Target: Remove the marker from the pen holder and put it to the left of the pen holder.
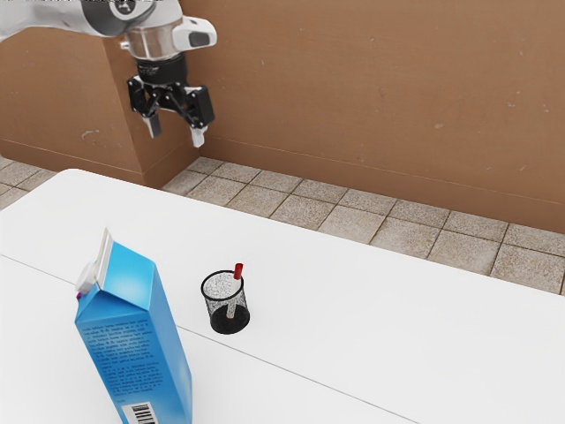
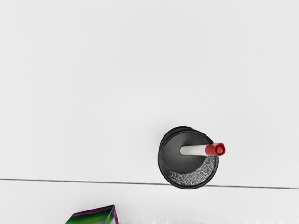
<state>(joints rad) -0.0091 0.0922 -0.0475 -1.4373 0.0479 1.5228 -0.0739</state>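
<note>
1. Your red-capped marker (image 2: 194, 150) is standing aslant inside the black mesh pen holder (image 1: 229, 305), its white lower end reaching down toward the dark base and its red cap (image 2: 215, 149) poking out over the rim.
2. The pen holder is standing upright on the white tabletop (image 1: 397, 327), with a thin dark seam (image 2: 70, 181) running across the surface close by its base.
3. At the exterior view's left of the holder, and apart from it, a tall blue carton (image 1: 132, 344) is standing upright, displaying its white screw cap (image 1: 86, 277), printed text and a barcode (image 1: 139, 413).
4. Your black two-finger gripper (image 1: 176, 132) is hanging in the air, well apart from marker and holder, its fingers spreading wide and holding nothing between them.
5. Your pale Franka arm (image 1: 53, 16) is reaching in from the exterior view's upper left, carrying the gripper with its fingers pointing downward.
6. Behind the table, a brown wall (image 1: 353, 106) is rising over a floor of speckled beige tiles (image 1: 340, 221).
</note>
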